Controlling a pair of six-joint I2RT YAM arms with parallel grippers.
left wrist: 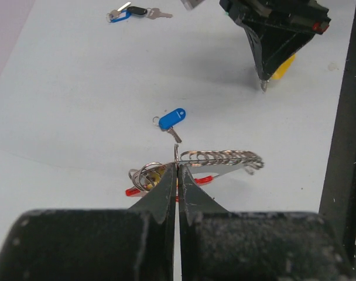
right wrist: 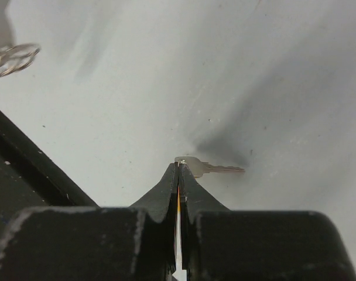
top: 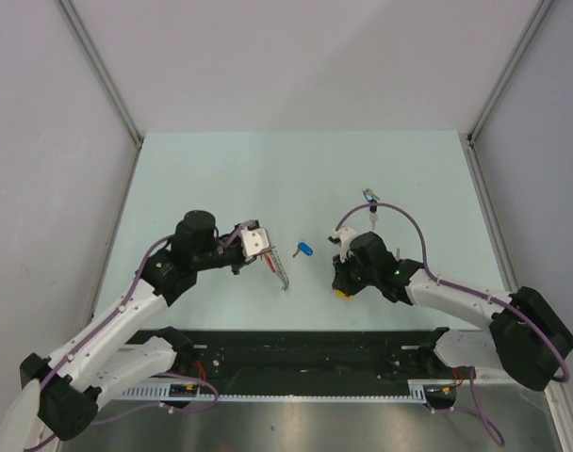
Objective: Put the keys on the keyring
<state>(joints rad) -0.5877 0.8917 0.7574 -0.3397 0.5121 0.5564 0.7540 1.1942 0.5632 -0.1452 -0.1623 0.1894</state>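
Silver keyring (left wrist: 225, 158) gripped, yellow key (left wrist: 282, 68) gripped

Left arm (top: 126, 315) and right arm (top: 456, 295) angled inward, left tool (left wrist: 177, 168) and right tool (right wrist: 178, 168) clamped tight, tips downward.

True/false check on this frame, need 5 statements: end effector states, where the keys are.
1. The left end effector is shut on the keyring. True.
2. The right end effector is open and empty. False: it is shut on the yellow-headed key, whose blade sticks out past the tips.
3. The blue-headed key lies on the table between the two end effectors. True.
4. The blue-headed key is already threaded on the keyring. False: it lies apart from it, loose on the table.
5. A cluster of keys lies further out on the table, beyond the right end effector. True.
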